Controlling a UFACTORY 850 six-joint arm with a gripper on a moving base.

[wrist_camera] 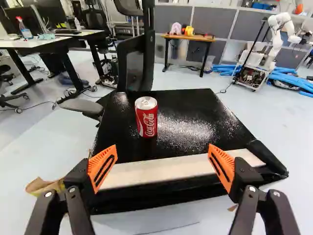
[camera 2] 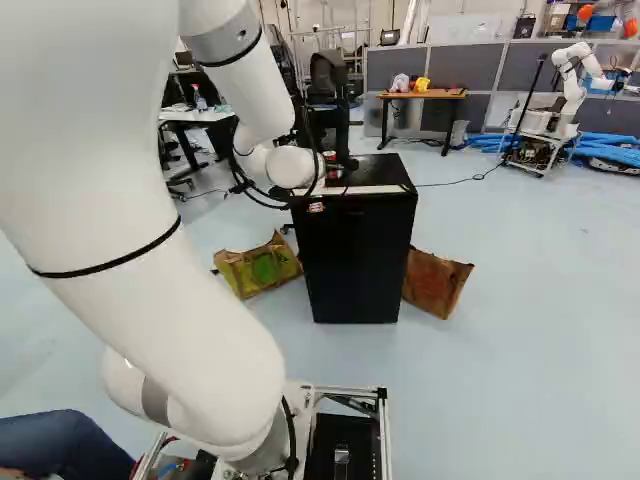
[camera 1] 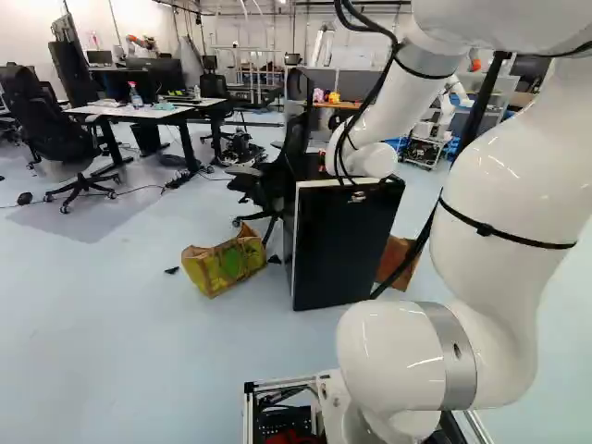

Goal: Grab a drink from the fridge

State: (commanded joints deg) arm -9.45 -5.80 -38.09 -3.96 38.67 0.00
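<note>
Nearest: white arm (camera 2: 140,250), extended toward the fridge (camera 2: 355,255). Pincer (wrist_camera: 162,147) by the fridge's near top edge, fingers wide apart, nothing between them; the spread likely leaves room to straddle a can. Red drink can (wrist_camera: 146,117) upright on the fridge top, ahead of the pincer, standing in reach without the door, which may be why it sits there. Beyond the fridge, an office chair (wrist_camera: 136,63).
</note>
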